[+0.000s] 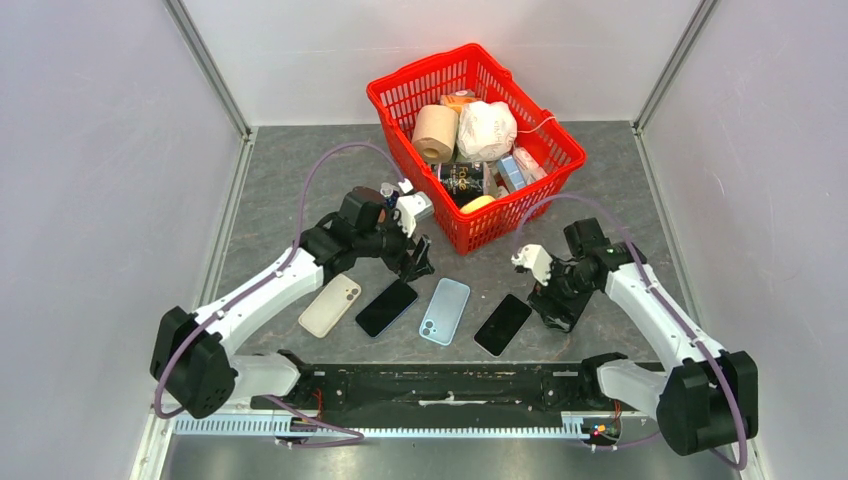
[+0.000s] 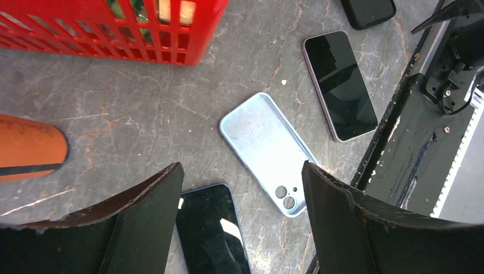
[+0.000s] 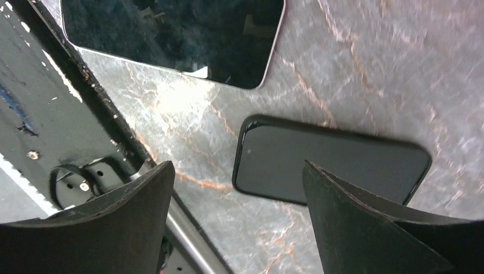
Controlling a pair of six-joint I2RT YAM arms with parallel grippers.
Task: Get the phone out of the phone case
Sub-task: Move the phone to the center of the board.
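top external view shows you the left hand [image 1: 417, 261] and right hand [image 1: 553, 304] both released and empty, with a black phone [image 1: 503, 324] lying just right of the light-blue case [image 1: 445, 310], which looks hollow, so the removal seems done.

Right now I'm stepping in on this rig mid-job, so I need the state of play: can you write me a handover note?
Left pincer: open, empty, above the light blue case and a black-screened phone.
Right pincer: open, empty, above the phone in the black case; a second screen-up phone lies beside it.
Cream case: left end of the row.
Done: nothing visibly; that phone sits in its case.
Left: grip it and free the phone.
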